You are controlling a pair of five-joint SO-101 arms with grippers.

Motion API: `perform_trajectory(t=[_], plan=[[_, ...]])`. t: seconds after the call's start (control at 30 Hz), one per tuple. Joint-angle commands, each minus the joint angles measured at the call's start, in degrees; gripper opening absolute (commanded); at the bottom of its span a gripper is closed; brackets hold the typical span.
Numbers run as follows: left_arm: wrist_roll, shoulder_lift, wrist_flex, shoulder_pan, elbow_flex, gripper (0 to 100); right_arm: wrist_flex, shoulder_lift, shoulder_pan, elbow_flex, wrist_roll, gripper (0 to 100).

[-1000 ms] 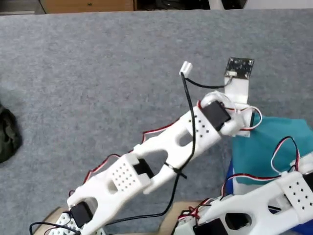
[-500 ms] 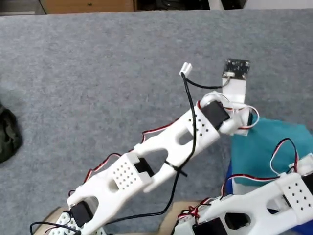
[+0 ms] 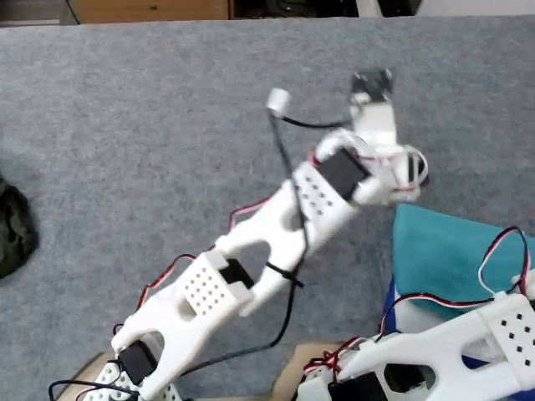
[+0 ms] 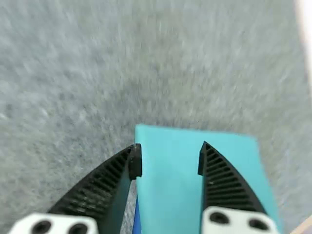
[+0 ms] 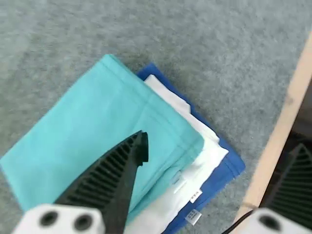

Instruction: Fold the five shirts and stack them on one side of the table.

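High view: the left arm [image 3: 276, 225] stretches across the grey table [image 3: 150, 117], its wrist just beyond the far corner of the teal shirt [image 3: 456, 259]. That shirt lies folded at the table's right side, by the right arm [image 3: 435, 355]. A dark crumpled garment [image 3: 12, 230] sits well apart at the left edge.

In the left wrist view the left gripper [image 4: 169, 158] hangs with its jaws spread and nothing between them, the teal shirt below. In the right wrist view the right gripper [image 5: 219, 146] is also spread wide and empty, above a stack of three: teal on top, then a white shirt [image 5: 207, 158], then a blue shirt [image 5: 230, 168], close to the table's wooden edge [image 5: 287, 112].

The stack looks part-built (three of five, by this count). The step in hand is probably fetching the next shirt. That calls for reaching to the dark garment, pinching an edge and spreading it flat before folding.
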Motion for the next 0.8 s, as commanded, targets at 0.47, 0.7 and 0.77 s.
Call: perform_trajectory(t=[0.47, 0.7, 0.77], plan=[[-15.91, -10.42, 14.51, -45.98, -3.69, 2, 14.59, -1.27, -45.67, -14.81, -5.36, 6.5], [-28.75, -17.19, 14.51, -74.99, 5.71, 2, 14.77, 4.53, -68.18, -14.2, -7.56, 6.5], [-33.05, -17.89, 14.51, -83.87, 9.32, 3, 14.77, 9.45, -70.37, -14.73, -8.7, 6.5]])
